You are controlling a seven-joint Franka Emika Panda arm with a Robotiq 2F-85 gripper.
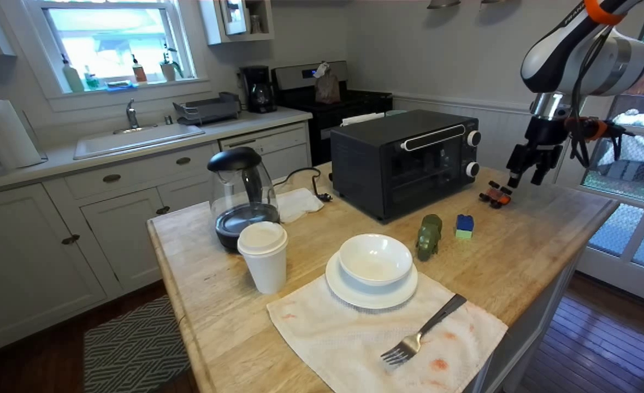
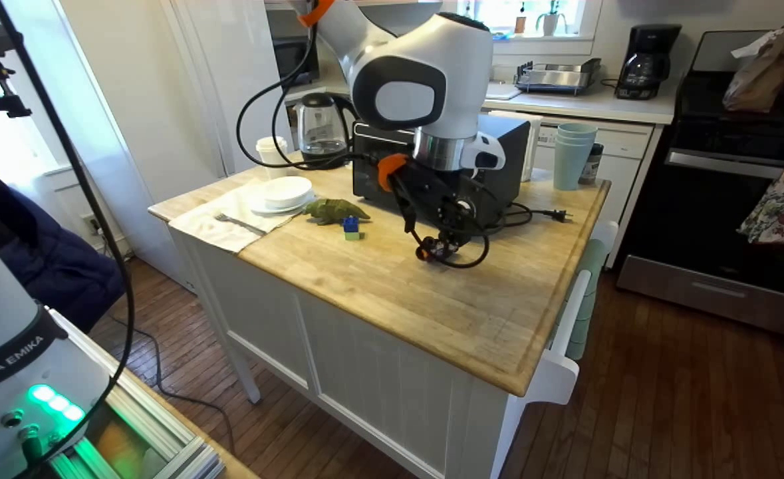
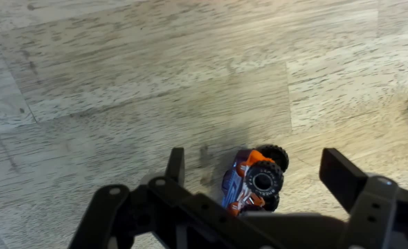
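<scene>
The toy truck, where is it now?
In the wrist view, the toy truck is on the wooden tabletop, low and right of centre, showing between the open jaws of the gripper.

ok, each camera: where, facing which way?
An exterior view: high at the placemat end, facing the stove; arm and gripper show.
An exterior view: high beside the robot base, facing the table; arm shows too.
Wrist view: at the gripper, facing down at the toy truck; open fingers show.
Both exterior views share toaster oven and toy truck.
</scene>
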